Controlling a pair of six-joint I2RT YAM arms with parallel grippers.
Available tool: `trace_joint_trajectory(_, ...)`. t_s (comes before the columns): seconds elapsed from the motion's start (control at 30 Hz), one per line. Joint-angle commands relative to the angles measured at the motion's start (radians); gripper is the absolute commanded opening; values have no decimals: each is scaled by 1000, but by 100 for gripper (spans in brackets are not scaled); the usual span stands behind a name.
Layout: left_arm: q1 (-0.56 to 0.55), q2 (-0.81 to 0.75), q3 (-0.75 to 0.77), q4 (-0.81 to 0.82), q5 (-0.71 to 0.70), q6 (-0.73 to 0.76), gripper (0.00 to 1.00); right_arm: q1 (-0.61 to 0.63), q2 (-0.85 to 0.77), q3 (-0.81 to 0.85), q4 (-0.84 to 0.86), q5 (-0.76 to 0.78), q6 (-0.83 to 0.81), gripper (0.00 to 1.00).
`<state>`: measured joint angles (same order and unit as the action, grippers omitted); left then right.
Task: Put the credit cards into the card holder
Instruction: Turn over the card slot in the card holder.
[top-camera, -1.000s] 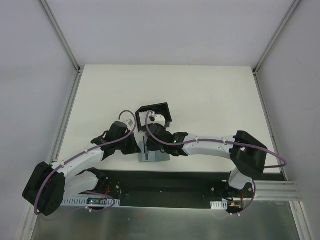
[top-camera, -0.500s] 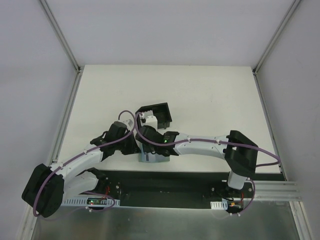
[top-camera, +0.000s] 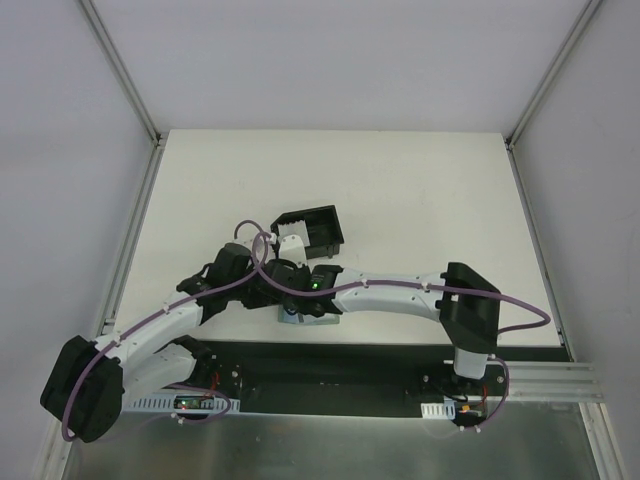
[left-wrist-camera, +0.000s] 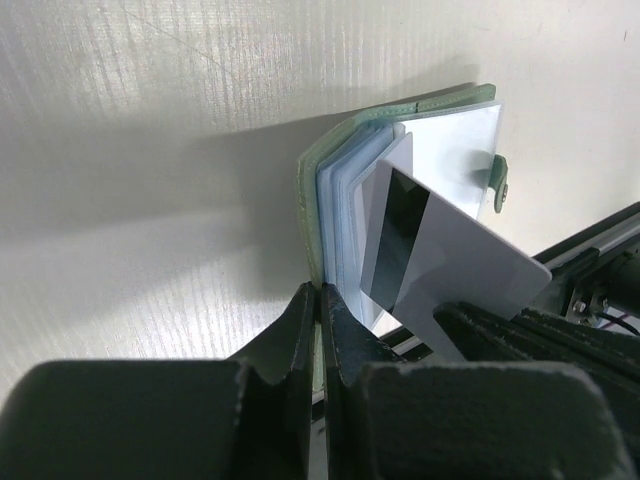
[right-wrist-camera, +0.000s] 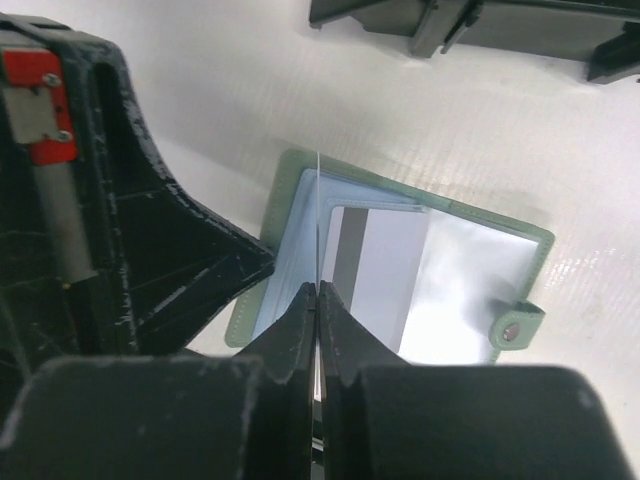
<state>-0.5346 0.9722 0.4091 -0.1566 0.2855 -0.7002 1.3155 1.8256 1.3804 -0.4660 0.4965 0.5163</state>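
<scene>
Grey-green snap wallet (left-wrist-camera: 312, 200) lies open on the white table (top-camera: 420, 200) near the black card holder (top-camera: 318, 228), left gripper (left-wrist-camera: 320, 300) pinched tight on its cover edge, right gripper (right-wrist-camera: 317, 295) clamped on 1 whitish credit card (left-wrist-camera: 470, 240) with a dark stripe, tilted over the wallet's sleeves, outside the holder.

Right arm (top-camera: 400, 290) swung left across the worktop; elbow block now nearer centre. Right hand (right-wrist-camera: 317, 288), pinching the whitish credit card (left-wrist-camera: 450, 250), stayed over the case (left-wrist-camera: 312, 180), crowding the left hand (left-wrist-camera: 320, 292). Left arm (top-camera: 150, 325) elbow sank slightly.
</scene>
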Motion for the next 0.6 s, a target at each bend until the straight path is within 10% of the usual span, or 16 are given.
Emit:
trace_joint_trajectory(0.0,4,-26,-9,22,24,-19,0,13,21,48,-100,56,-12,0)
trace_joint_trajectory(0.57,4,-30,-24,22,18,-22,0,10,-118,-79,101,33,-9,0)
